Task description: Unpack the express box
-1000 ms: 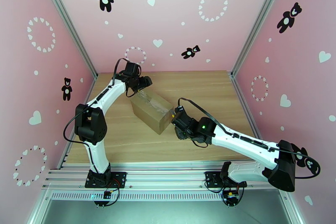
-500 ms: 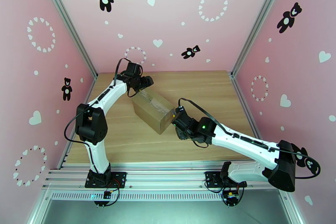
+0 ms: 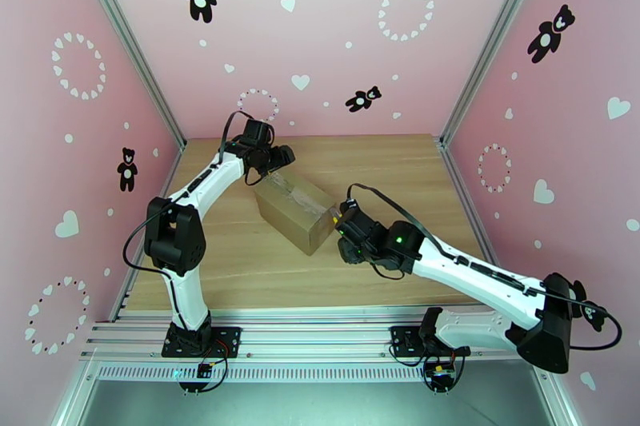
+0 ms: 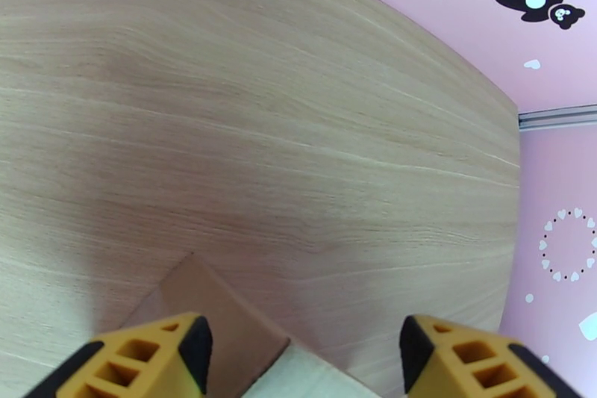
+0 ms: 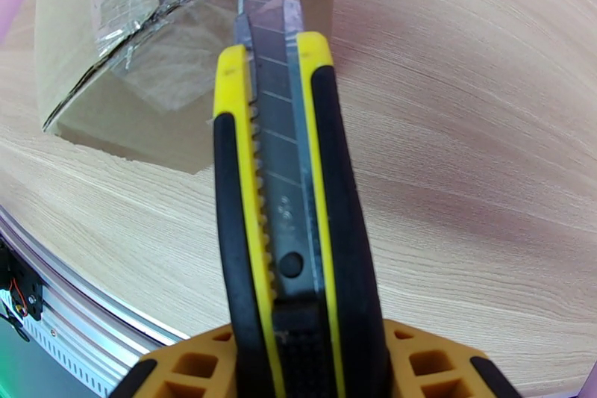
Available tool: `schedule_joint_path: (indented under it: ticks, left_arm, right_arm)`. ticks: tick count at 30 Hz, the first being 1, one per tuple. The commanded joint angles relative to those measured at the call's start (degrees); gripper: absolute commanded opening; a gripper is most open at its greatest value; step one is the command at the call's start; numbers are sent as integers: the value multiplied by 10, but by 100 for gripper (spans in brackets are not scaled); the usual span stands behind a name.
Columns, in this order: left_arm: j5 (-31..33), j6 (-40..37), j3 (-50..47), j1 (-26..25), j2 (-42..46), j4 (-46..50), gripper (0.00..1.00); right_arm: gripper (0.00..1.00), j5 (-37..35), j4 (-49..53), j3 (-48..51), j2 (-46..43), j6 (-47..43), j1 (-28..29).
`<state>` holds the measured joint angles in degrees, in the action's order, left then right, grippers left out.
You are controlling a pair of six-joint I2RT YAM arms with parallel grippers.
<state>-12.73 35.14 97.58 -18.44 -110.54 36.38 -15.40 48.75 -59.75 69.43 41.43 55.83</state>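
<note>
The express box (image 3: pixel 294 209), a brown carton with shiny clear tape on its top seam, lies at an angle mid-table. My left gripper (image 3: pixel 277 160) hovers at its far end, jaws open; in the left wrist view the yellow fingers (image 4: pixel 153 358) straddle a corner of the box (image 4: pixel 216 313) without clamping it. My right gripper (image 3: pixel 341 225) is at the box's near right end, shut on a yellow-and-black utility knife (image 5: pixel 283 190). Its extended blade tip meets the taped edge of the box (image 5: pixel 142 56).
The wooden table (image 3: pixel 392 172) is walled in by pink panels on three sides, with aluminium posts at the back corners. An aluminium rail (image 3: pixel 320 336) with the arm bases runs along the near edge.
The right arm has shifted a little to the right, carrying the knife along the box's near end. The left gripper has crept slightly right. The box has barely moved.
</note>
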Motion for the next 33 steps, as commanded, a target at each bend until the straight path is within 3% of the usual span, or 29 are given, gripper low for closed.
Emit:
schedule_joint_path:
  ticks: [1,33]
  left_arm:
    - [-51,13,-11,-22,-20,29,72]
    - [-72,-26,-4,-45,-37,18,71]
  right_arm:
    - [0,12,-59,-6,-4,-14,-1]
    - [0,1,-52,-33,28,-55,-2]
